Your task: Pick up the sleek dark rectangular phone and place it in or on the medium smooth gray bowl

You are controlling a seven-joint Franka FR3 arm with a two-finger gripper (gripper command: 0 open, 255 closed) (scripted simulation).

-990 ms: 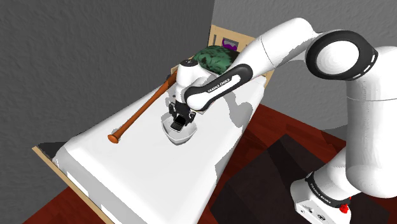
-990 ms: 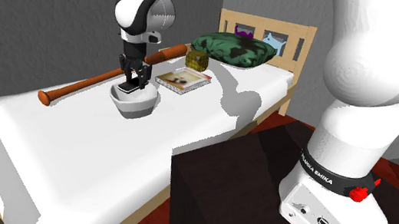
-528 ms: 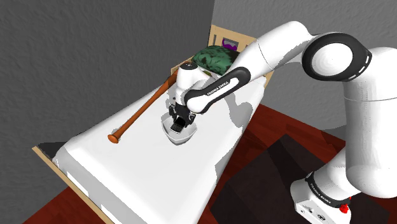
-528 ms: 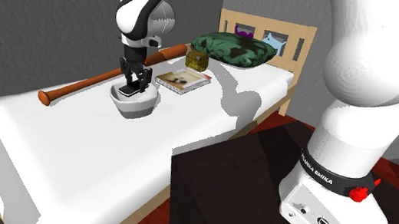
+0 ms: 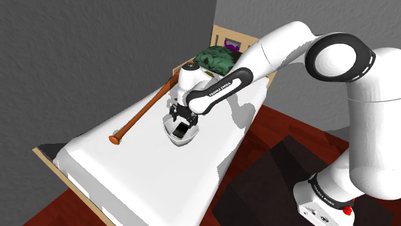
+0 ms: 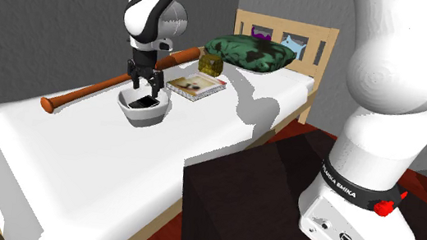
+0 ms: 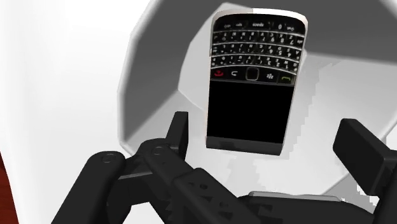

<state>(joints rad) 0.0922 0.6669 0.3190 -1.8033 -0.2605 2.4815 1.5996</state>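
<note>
- Shoulder view: arm [image 5: 260, 56] reaches from the stand [image 5: 321, 199] at the lower right, up and left over a white bed [image 5: 128, 170].
- Gripper [image 5: 182, 119] hangs just above a pale grey bowl [image 5: 178, 141] near the centre of the frame, and its jaws stand apart.
- Phone [image 5: 185, 131] shows as a dark patch inside the bowl, below the fingertips.
- Bat [image 5: 142, 110], reddish brown, lies on the bed left of the bowl and slants from lower left to upper right.
- Pillow [image 5: 217, 59], green, sits at the top centre of the frame.
- Second exterior view: the gripper [image 6: 143, 82] points straight down over the bowl [image 6: 139, 116], left of centre, with its jaws spread and nothing between them.
- The phone [image 6: 149, 101] lies tilted inside the bowl, clear of both fingers.
- The bat [image 6: 83, 92] runs behind the bowl toward the left edge of the frame.
- Book [image 6: 197, 85] lies flat just right of the bowl, with a small olive box [image 6: 211, 63] and the pillow [image 6: 252, 53] beyond it.
- Wrist view: the phone [image 7: 252, 83] rests face up against the bowl's [image 7: 159, 76] inner wall, ahead of the gripper [image 7: 264, 127].
- Its keypad end lies farther from the gripper and its black screen nearer.
- The fingers [image 7: 179, 130] stand wide apart, one on each side of the phone's near end, and neither touches it.
</note>
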